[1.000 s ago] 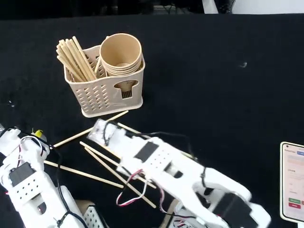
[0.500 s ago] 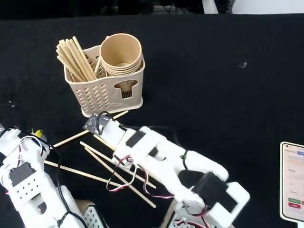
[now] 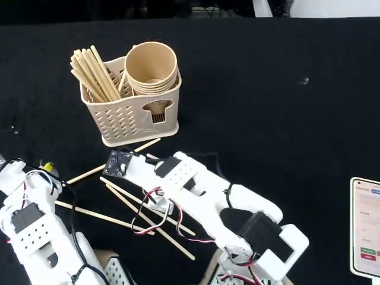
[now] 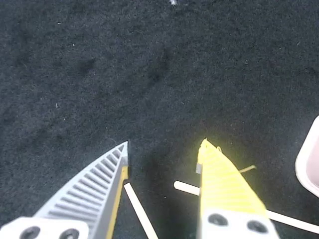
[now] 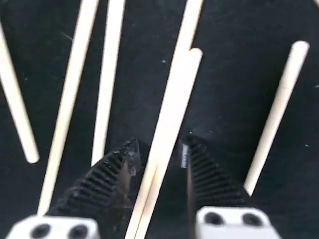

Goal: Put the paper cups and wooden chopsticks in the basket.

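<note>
- Left end effector (image 4: 164, 149): at the near left of the bench (image 3: 285, 107); released, jaws spread above the black surface; two chopstick ends (image 4: 138, 206) lay close beneath it.
- Basket (image 3: 130, 119): upright at the far left; a bundle of wooden chopsticks (image 3: 92, 74) stood in its left compartment; stacked paper cups (image 3: 151, 68) sat in its right.
- Loose chopsticks (image 3: 101, 217): flat on the bench in front of the basket; several crossed.
- Right end effector (image 3: 119, 161): low among them, just before the basket; closing, jaws straddling two chopsticks (image 5: 172, 99).
- Screen device (image 3: 365, 225): at the right edge.
</note>
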You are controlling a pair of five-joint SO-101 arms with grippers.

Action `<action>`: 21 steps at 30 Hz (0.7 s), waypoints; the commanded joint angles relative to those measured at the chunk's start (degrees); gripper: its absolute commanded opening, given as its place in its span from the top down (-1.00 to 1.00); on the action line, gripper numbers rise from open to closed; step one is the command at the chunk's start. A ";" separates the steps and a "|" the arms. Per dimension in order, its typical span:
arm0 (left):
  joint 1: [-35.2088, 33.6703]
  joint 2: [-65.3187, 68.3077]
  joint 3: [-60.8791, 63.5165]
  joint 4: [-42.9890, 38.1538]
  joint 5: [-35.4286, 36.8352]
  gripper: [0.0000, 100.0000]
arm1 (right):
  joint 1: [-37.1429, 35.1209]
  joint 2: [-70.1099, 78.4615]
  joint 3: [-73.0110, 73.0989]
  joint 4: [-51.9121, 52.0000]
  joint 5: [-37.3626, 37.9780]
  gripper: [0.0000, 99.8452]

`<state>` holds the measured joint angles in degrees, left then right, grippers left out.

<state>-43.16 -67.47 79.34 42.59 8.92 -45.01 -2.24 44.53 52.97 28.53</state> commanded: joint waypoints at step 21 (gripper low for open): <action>-0.57 -0.35 -0.40 -0.70 0.35 0.55 | 1.32 -33.71 -20.44 26.73 1.49 0.98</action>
<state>-43.16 -67.47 79.34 42.59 8.92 -44.48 -30.73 28.00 78.81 30.64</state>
